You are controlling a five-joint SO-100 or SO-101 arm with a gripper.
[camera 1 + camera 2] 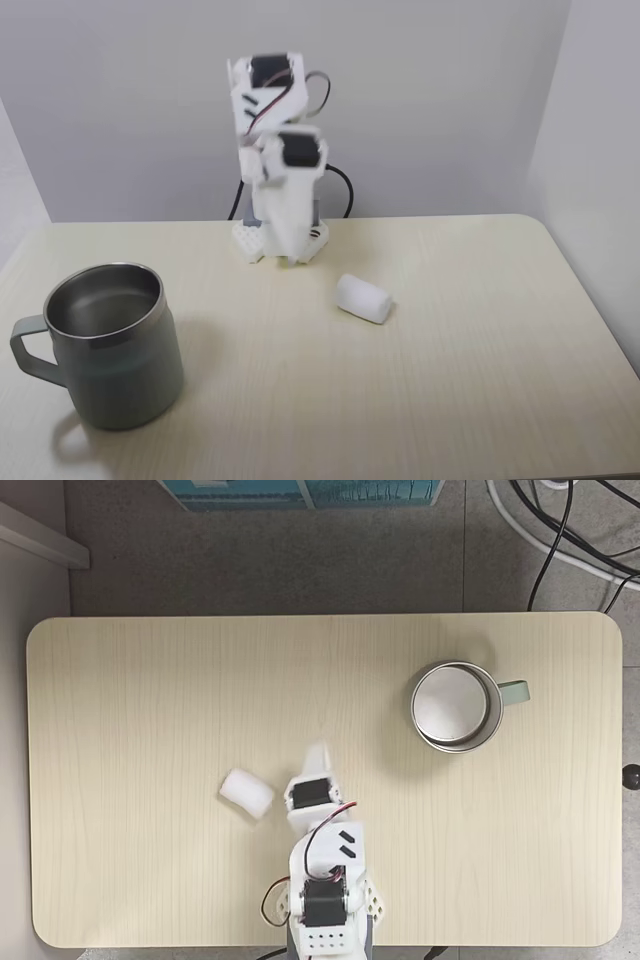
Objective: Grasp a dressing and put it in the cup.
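The dressing (362, 298), a small white soft roll, lies on its side on the pale wooden table (470, 390), right of centre in the front fixed view. From above the dressing (246, 792) lies just left of the arm. The cup (105, 345), a grey-green mug with a shiny steel inside, stands upright at the front left, handle to the left. In the top-down fixed view the cup (457, 706) is at the right. My gripper (286, 256) hangs folded by the arm's base, pointing down, and no gap shows between its fingers. From above, the gripper (318, 758) looks blurred and holds nothing.
The arm's white base (325, 935) sits at the table's near edge in the top-down view. Black cables (560, 530) run over the floor beyond the table (150, 680). Grey walls close in behind and to the right in the front view.
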